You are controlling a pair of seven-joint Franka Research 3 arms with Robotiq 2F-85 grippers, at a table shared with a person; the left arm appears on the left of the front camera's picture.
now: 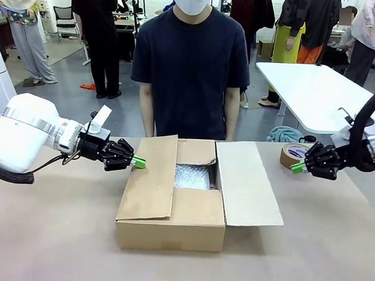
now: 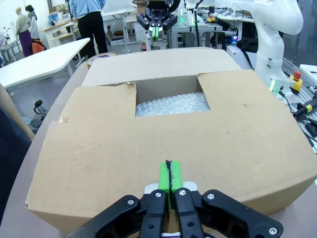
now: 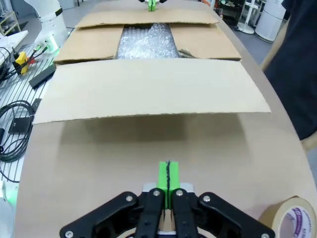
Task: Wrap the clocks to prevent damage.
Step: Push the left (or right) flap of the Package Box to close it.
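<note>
A brown cardboard box point(image 1: 171, 227) sits mid-table with its flaps partly open. Bubble wrap point(image 1: 192, 176) shows through the gap; the clocks are hidden. My left gripper point(image 1: 138, 162) is shut and empty, its green pads touching or just off the box's left flap. In the left wrist view the shut gripper point(image 2: 169, 176) points at the box point(image 2: 148, 148) and the bubble wrap point(image 2: 172, 104). My right gripper point(image 1: 298, 168) is shut and empty, hovering right of the spread right flap. In the right wrist view the gripper point(image 3: 168, 176) faces that flap point(image 3: 148, 87) and the bubble wrap point(image 3: 147, 42).
A roll of brown tape point(image 1: 293, 154) lies on the table just behind my right gripper, and the tape point(image 3: 292, 218) shows low right in the right wrist view. A person in a dark shirt point(image 1: 190, 72) stands at the far edge behind the box. A white table point(image 1: 314, 90) stands back right.
</note>
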